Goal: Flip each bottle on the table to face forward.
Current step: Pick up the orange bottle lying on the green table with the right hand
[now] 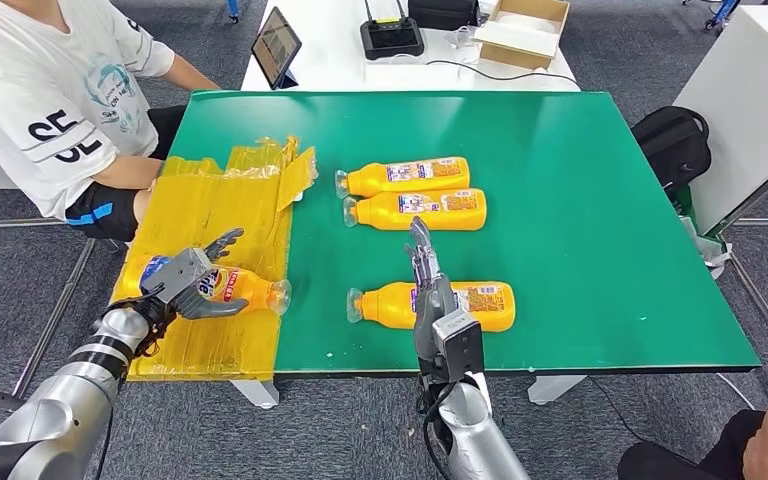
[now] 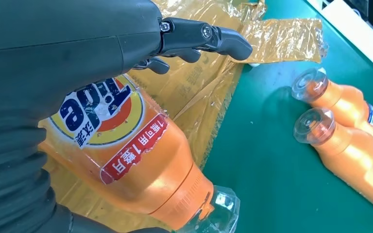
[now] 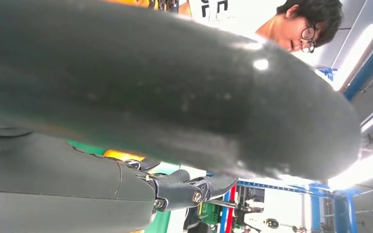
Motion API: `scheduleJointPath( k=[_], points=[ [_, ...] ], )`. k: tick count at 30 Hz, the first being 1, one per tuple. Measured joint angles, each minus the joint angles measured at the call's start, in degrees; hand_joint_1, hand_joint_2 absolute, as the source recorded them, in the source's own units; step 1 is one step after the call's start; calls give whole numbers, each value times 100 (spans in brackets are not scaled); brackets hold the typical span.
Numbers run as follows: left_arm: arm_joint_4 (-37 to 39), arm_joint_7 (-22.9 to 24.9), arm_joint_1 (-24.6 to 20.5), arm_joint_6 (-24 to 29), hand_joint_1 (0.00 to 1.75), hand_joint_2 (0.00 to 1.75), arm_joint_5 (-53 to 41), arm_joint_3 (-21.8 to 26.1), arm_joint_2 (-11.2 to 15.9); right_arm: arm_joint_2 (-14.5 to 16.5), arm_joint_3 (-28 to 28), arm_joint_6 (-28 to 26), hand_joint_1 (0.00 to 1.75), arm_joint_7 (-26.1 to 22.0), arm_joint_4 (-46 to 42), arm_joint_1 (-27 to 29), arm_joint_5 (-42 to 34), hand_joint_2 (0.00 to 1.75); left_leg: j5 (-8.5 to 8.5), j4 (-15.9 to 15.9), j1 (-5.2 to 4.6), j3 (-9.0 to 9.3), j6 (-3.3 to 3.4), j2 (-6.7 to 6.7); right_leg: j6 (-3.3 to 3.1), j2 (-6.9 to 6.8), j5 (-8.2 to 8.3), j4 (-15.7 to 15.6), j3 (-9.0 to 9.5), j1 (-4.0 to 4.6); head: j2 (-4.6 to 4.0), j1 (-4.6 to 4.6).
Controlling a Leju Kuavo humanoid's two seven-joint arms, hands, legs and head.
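While left hand (image 1: 188, 281) is open over bottle (image 1: 245, 288), label (image 2: 108, 124) readable at wrist

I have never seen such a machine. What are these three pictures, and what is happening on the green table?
This is a humanoid robot with two silver arms. The head view looks down from its body; the other two come from cameras at its wrists. The left robot hand is open over an orange bottle on yellow plastic sheeting, printed logo facing up. The right robot hand stretches its fingers over another bottle; I cannot tell if it touches it. Two more bottles lie side by side on the green table. A person sits beside it.
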Motion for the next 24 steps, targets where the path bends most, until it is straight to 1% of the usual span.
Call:
scheduleJointPath(
  k=[12,16,17,18,19,20,21,22,23,24],
  points=[
    [-133,-2,89,-11,0,175,7,79,-17,13,-10,1,0,-13,151,-17,0,0,-1,0,1,-2,-1,1,0,0,0,0,-2,0,0,-2],
    [-155,-2,106,40,0,175,57,87,-28,11,-9,-33,0,19,170,-22,48,175,-1,0,1,-2,-1,1,0,0,0,0,-2,0,0,-3],
    [-243,-1,169,174,0,175,192,103,-61,1,-3,-101,0,112,176,-30,181,175,-1,0,-1,0,-1,1,0,0,0,0,-2,-1,0,-3],
    [-520,0,329,491,0,175,498,121,-119,-29,10,-192,0,268,181,-39,445,175,-3,0,-2,2,-2,5,0,4,0,0,-6,-2,0,-8],
    [-936,-1,553,1000,0,175,979,129,-205,-79,22,-282,0,441,185,-48,777,175,-5,1,-2,-1,-4,9,0,7,1,-1,-12,-2,0,-13],
    [-1457,-4,806,1766,0,175,1598,116,-320,-153,32,-340,0,614,187,-55,1133,175,-6,2,-3,-8,-5,10,0,9,2,-2,-19,-3,0,-14],
    [-2002,-8,1047,2754,0,175,2251,77,-454,-242,38,-361,0,762,186,-63,1469,175,-7,3,-3,-18,-5,9,1,10,2,-3,-27,-4,0,-15],
    [-2486,-12,1243,3856,0,175,2801,27,-591,-339,38,-361,0,881,186,-78,1747,175,-7,3,-4,-26,-4,6,2,8,2,-4,-31,-6,0,-12],
    [-2932,-13,1422,4961,0,175,3145,-18,-725,-446,38,-358,0,1010,185,-104,2005,175,-7,4,-7,-31,-2,3,3,8,2,-5,-33,-10,0,-10],
    [-3344,-13,1598,5786,0,175,3216,-53,-836,-559,38,-351,0,1133,183,-138,2224,175,-9,5,-10,-33,-1,2,5,7,2,-6,-35,-13,0,-10]
  ],
)
